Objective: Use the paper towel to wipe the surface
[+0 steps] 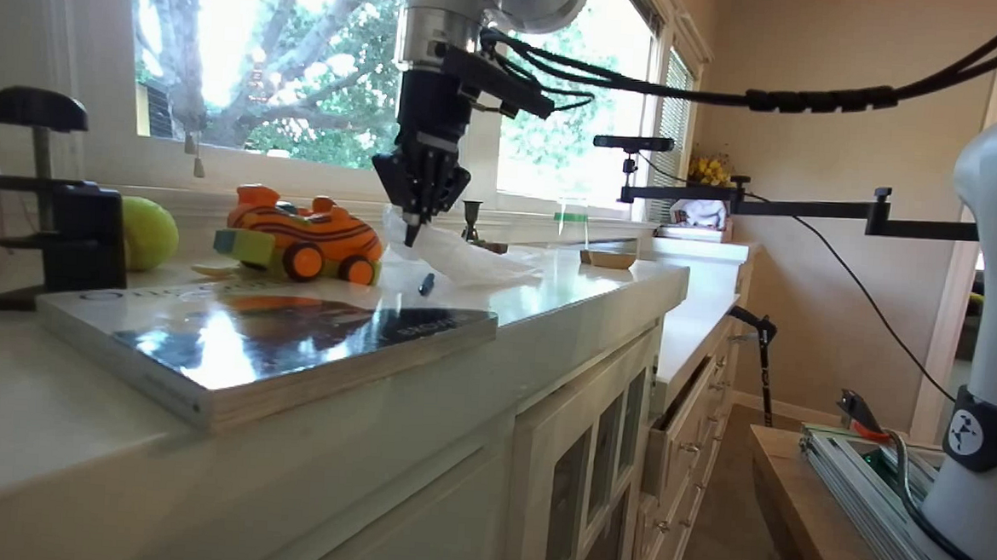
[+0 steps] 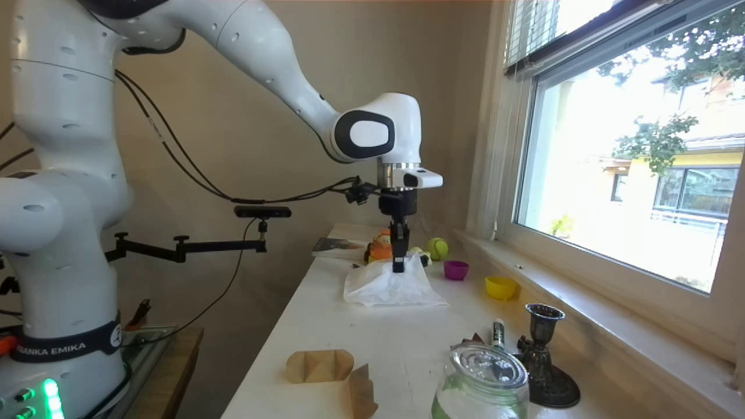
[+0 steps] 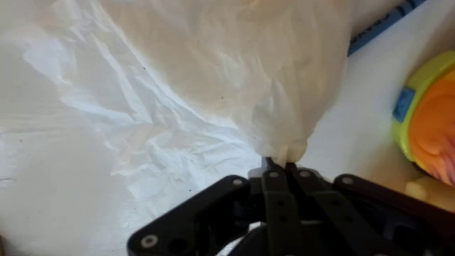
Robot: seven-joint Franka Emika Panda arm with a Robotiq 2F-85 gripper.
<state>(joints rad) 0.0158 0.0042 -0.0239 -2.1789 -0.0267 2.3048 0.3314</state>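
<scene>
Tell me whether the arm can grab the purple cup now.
Probably not: the gripper is shut on the paper towel and would need to release it, though the purple cup looks uncovered.

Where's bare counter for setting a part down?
In an exterior view: counter between paper towel and brown piece; strip on the towel's robot side. Crowded: jar, candlestick near window; toy car, ball, book beyond towel.

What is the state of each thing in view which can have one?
Paper towel: crumpled, gripped.
Gripper: shut on the towel.
Book: closed, lying flat.
Toy car: on its wheels.
Candle holder: upright, no candle.
Yellow cup: upright.
Purple cup: upright.
Glass jar: upright; lid unclear.
Upper drawer: partly open.
</scene>
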